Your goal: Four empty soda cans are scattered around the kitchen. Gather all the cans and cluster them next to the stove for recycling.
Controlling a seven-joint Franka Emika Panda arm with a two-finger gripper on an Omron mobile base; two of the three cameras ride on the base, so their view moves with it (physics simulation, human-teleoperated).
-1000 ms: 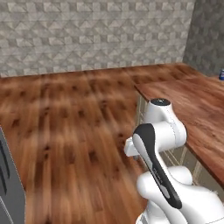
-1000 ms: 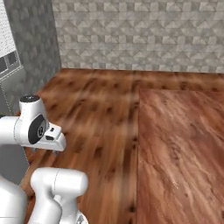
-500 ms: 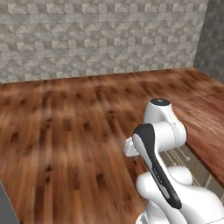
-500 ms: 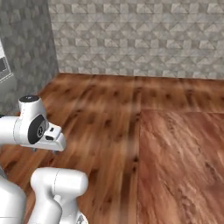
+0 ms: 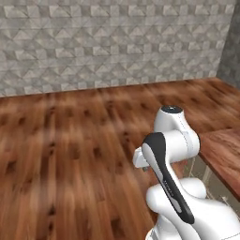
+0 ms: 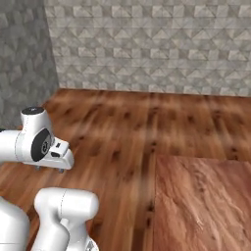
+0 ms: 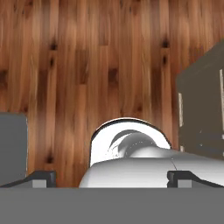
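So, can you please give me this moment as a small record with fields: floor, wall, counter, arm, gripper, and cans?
floor: wooden planks, brown, seen from both base views
wall: grey tiled wall behind the floor
counter: wooden top at the lower right of the right base view; its edge at the right of the left base view
arm: white arm folded close over the base
gripper: fingertips low in the hand view, spread wide apart, nothing between them, pointing down at the floor
cans: cannot report any from these views
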